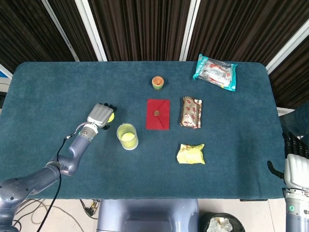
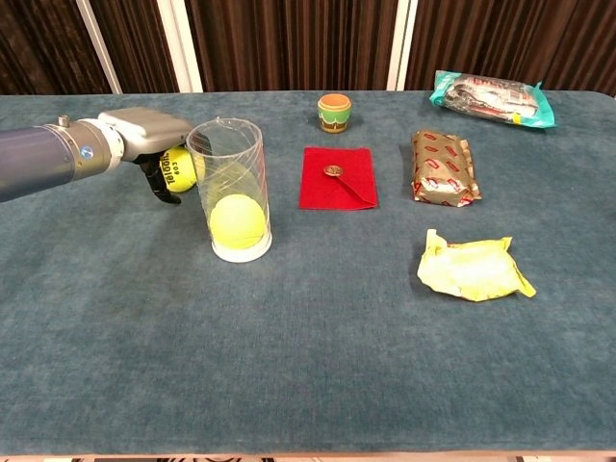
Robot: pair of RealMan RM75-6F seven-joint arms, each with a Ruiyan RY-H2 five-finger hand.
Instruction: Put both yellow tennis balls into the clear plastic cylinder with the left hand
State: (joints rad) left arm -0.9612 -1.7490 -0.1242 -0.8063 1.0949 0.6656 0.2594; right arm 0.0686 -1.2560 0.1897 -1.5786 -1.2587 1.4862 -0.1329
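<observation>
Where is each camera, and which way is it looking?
Head view: high above, looking down on the whole table; shows left hand and arm, right hand at the edge.
Chest view: low at the near edge, looking across; only left hand shows.
Both share the tennis ball, clear cylinder, red cloth.

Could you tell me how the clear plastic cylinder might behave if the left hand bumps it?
The tall, narrow clear plastic cylinder looks thin-walled and light, so it may tip or slide. The yellow tennis ball at its bottom probably steadies it somewhat. The left hand is beside it, so contact seems possible.
</observation>
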